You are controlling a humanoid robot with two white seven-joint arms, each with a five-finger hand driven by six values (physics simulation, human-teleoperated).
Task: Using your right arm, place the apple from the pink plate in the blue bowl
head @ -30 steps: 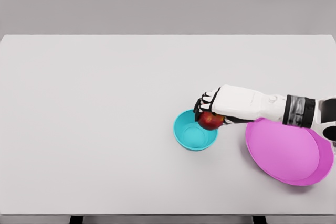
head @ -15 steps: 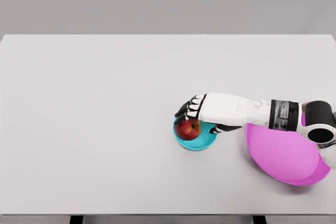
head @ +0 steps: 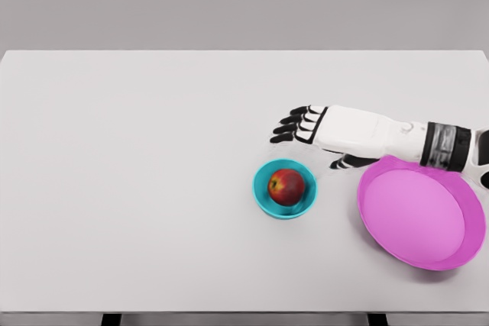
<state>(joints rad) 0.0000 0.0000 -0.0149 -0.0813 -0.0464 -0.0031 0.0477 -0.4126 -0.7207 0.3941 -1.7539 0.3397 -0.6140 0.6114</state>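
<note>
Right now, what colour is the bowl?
Blue-teal, the bowl holding the apple; the head view shows it.

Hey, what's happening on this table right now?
A humanoid robot is moving an apple from a plate to a bowl. The apple sits inside the blue bowl, and the pink plate to its right holds nothing. The right hand is beyond the bowl, fingers spread, holding nothing and clear of the apple. The left arm is out of view. The placing looks done.
</note>
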